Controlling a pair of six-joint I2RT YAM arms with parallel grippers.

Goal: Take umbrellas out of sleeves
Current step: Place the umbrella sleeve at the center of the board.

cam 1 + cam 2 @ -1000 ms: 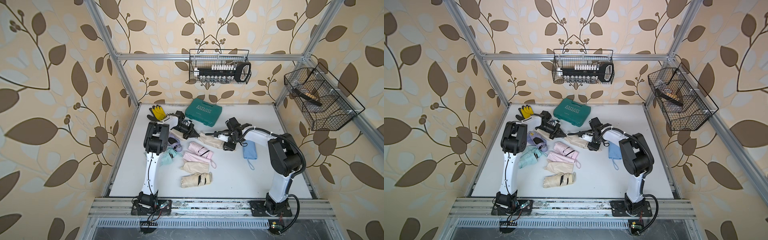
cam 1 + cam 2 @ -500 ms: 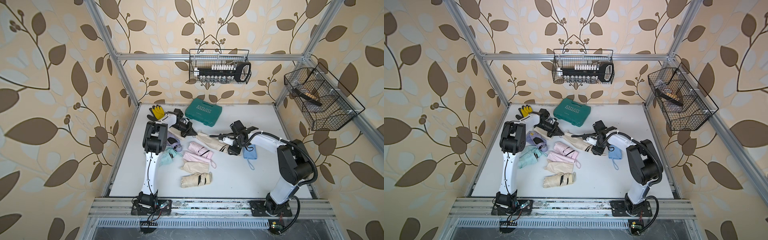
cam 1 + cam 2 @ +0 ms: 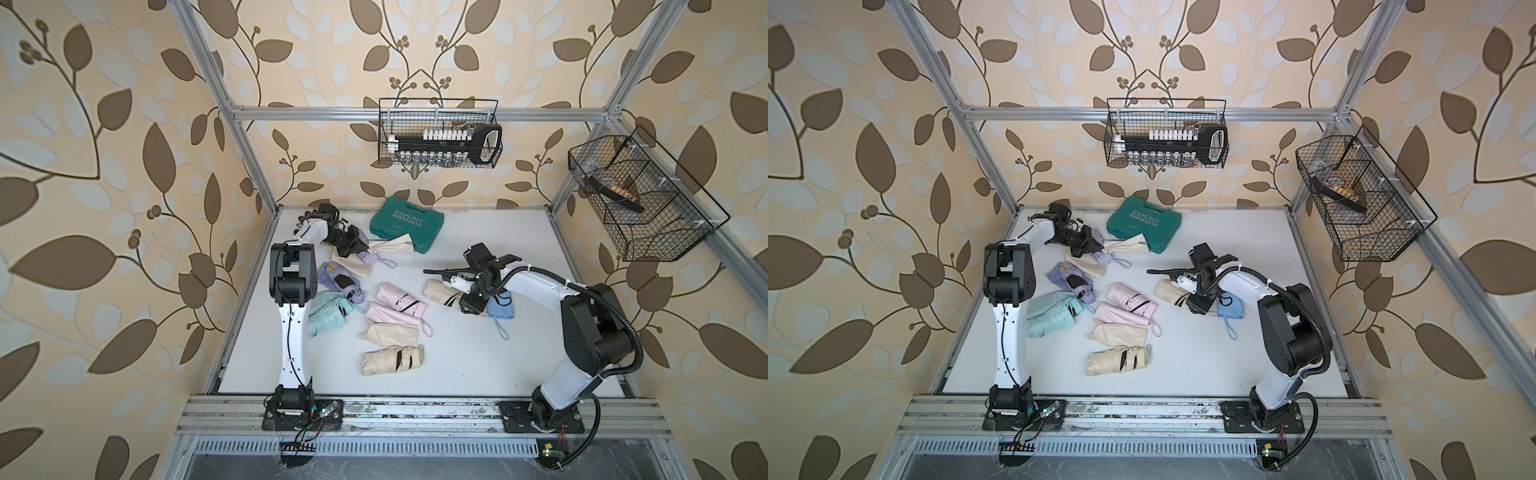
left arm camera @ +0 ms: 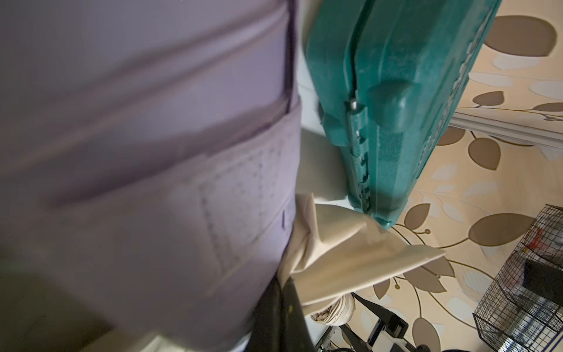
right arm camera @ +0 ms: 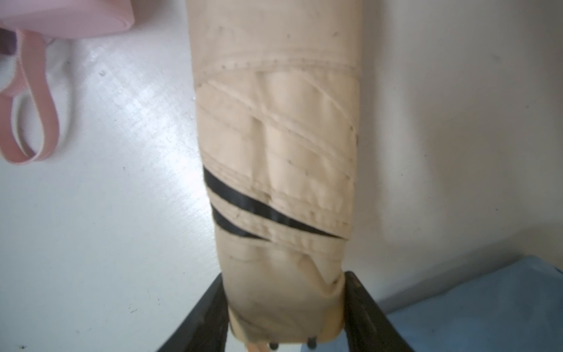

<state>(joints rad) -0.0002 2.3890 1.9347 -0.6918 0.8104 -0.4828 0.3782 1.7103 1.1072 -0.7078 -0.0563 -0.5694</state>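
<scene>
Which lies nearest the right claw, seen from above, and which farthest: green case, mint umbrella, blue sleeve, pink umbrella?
From the right gripper:
1. blue sleeve, right beside it.
2. pink umbrella, mid-table.
3. green case, at the back.
4. mint umbrella, by the left arm.

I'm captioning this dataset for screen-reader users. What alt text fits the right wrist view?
The right gripper is closed on one end of a folded cream umbrella crossed by black strap bands, which extends over a white table. A pink wrist loop sits off to one side, and blue fabric lies beside the gripper.
</scene>
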